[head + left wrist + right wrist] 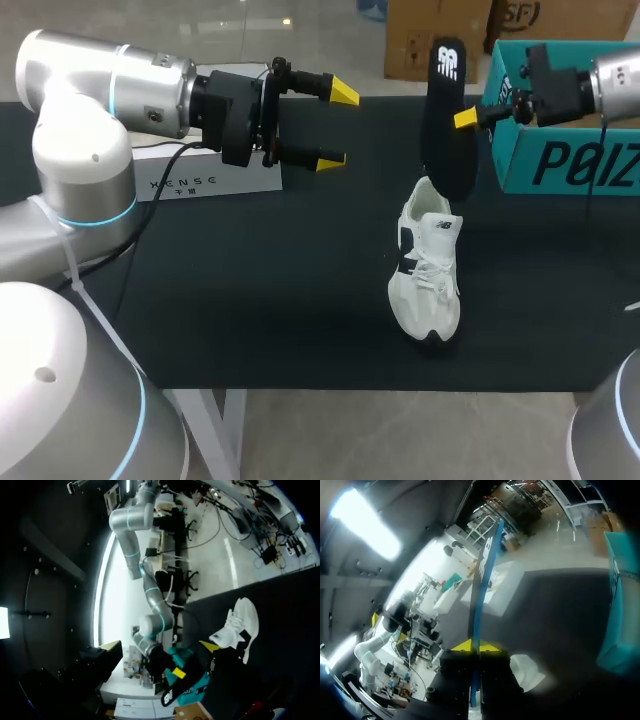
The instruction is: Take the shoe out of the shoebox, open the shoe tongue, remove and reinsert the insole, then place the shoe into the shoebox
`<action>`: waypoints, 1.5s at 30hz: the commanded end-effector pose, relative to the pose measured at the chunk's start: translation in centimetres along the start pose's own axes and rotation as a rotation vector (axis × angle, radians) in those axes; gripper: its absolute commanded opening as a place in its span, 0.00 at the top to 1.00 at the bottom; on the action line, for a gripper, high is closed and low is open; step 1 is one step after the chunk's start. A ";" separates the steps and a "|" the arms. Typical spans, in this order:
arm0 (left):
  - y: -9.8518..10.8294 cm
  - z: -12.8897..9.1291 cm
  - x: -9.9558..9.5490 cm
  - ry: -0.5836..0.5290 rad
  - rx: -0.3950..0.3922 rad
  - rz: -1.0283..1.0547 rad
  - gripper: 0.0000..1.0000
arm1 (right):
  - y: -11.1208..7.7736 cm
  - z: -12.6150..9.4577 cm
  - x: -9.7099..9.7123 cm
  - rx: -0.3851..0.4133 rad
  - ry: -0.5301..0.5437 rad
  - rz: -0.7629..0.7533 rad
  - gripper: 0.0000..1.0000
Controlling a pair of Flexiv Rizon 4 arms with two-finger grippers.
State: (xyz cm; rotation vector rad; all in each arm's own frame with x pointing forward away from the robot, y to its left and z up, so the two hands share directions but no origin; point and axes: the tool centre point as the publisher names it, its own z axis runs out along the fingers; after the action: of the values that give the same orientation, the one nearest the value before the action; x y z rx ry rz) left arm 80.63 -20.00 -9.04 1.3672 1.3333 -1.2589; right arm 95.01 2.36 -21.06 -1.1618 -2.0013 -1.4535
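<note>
So the right gripper (475,646) has its two yellow tips pinched on a long black foam insole (445,110), one tip on each flat face. It holds the insole upright on end above the table. The bottom end of the insole sits right at the heel opening of the white lace-up sneaker with dark accents (428,270). I can't tell from here whether it's actually touching the shoe or inside it. The sneaker stands on its sole on the black-covered table (250,300), toe toward the near edge, out of the box. The teal cardboard shoebox (560,150) sits at the far right of the table, just beside the right gripper, near the sneaker but apart from it. The left gripper (338,127) hangs over the left half of the table, fingers spread wide with nothing between them, well apart from the sneaker. A flat white box (215,182) lies by the left arm at the far edge.
</note>
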 end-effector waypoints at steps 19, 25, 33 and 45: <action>0.0 0.0 0.0 0.005 0.000 0.001 0.00 | -0.7 4.2 -4.7 -0.112 -0.076 -0.090 1.00; 0.0 0.0 0.0 0.005 0.000 0.001 0.00 | -1.7 4.6 -5.8 -0.125 -0.075 -0.099 1.00; 0.0 0.0 0.0 0.005 0.000 0.001 0.00 | -3.6 4.8 -6.7 -0.160 -0.051 -0.110 1.00; 0.0 0.0 0.0 0.005 0.000 0.001 0.00 | -7.2 4.9 -5.0 -0.179 0.030 -0.129 1.00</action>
State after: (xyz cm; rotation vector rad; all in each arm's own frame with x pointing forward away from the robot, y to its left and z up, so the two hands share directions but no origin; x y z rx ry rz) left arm 80.63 -20.00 -9.04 1.3671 1.3335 -1.2587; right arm 93.62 4.34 -30.49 -1.0943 -1.9942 -1.7266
